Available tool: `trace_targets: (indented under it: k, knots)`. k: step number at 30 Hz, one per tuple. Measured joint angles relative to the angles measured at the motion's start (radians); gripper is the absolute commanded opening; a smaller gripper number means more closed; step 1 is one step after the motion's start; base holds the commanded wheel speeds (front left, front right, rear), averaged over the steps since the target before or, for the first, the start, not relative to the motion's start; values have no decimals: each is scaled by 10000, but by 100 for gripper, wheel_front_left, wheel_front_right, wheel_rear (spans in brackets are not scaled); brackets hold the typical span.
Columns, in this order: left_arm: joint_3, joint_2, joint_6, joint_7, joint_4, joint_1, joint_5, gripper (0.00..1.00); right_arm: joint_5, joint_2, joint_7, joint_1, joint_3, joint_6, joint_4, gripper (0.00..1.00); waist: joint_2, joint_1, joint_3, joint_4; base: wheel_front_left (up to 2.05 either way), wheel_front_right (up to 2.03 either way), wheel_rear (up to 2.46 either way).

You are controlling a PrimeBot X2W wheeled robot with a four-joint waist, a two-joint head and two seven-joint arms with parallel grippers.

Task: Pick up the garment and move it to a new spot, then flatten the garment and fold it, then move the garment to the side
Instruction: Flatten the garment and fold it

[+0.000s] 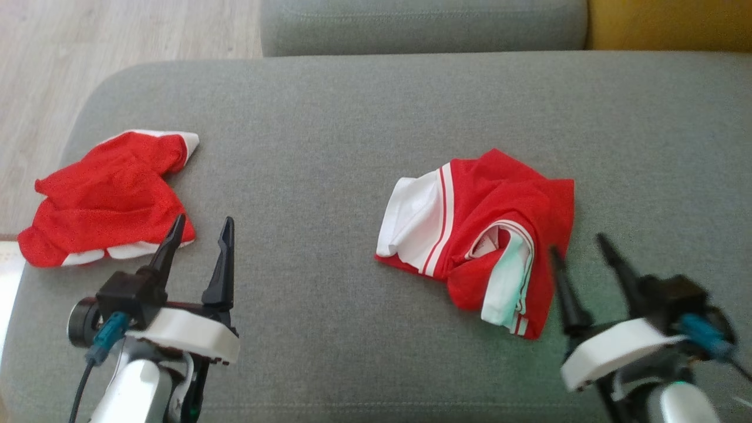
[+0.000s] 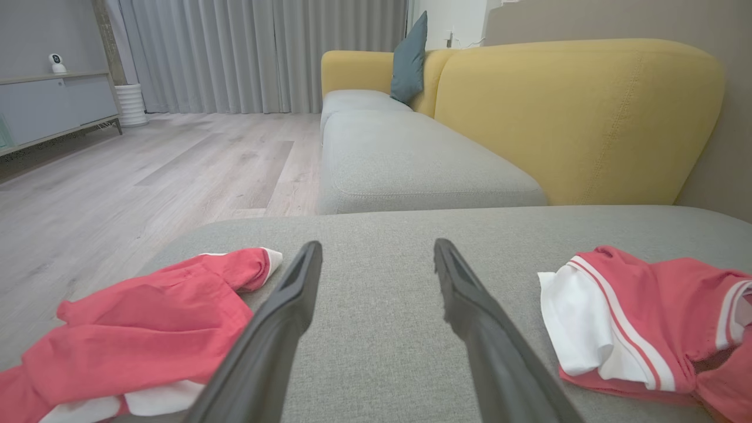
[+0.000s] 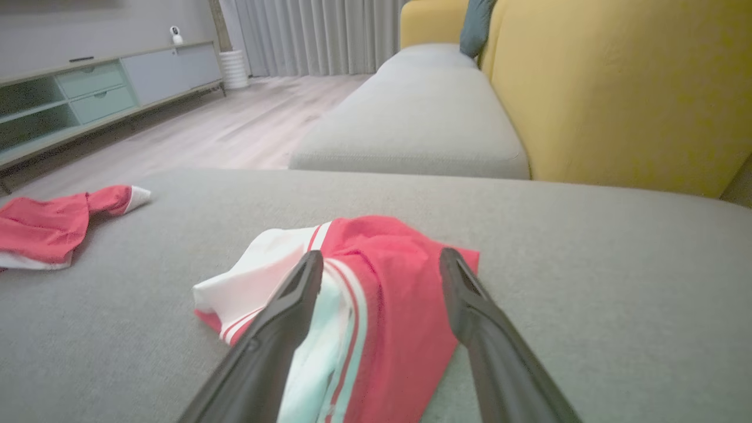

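1. Our crumpled red and white cloth garment (image 1: pixel 479 235) lies on the wide grey fabric sofa seat (image 1: pixel 329 117), a little toward 3 o'clock from the middle.
2. We think it is light, soft and floppy. It may sag and slip, but it will not break.
3. We would pinch a thick bunched edge, like the white band on its 9 o'clock side.
4. Our right gripper (image 1: pixel 576 244) is spread wide and holds nothing. It sits just beside the garment, at its 4 o'clock.
5. Our left gripper (image 1: pixel 203 220) is wide and empty too, at 5 o'clock of a second crumpled red garment (image 1: pixel 106 200).
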Motion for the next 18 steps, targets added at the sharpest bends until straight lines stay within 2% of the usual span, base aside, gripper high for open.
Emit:
trace_targets:
  k: [7, 15, 16, 17, 18]
  knots:
    - [-148, -35, -84, 0, -50, -196, 56, 100, 38, 0, 786, -152, 848, 0, 966, 100, 0, 0, 433, 139, 0, 0, 0]
    - [-301, -209, -257, 0, -44, -809, 232, 100, -403, -4, 982, -1134, 846, 0, 1565, 100, 0, 1, 975, 391, 0, 0, 0]
    - [-303, -234, -268, 0, -25, -867, 261, 100, -408, -6, 1018, -1240, 842, 0, 1672, 90, 0, 2, 1037, 424, 0, 0, 0]
    - [-303, -263, -276, 0, -19, -907, 265, 100, -410, -6, 1106, -1326, 849, 0, 1760, 20, 0, 2, 1100, 452, 0, 0, 0]
    - [-301, -293, -355, 0, 0, -930, 267, 100, -408, -6, 1187, -1370, 848, 0, 1829, 0, 0, 2, 1153, 478, 0, 0, 0]
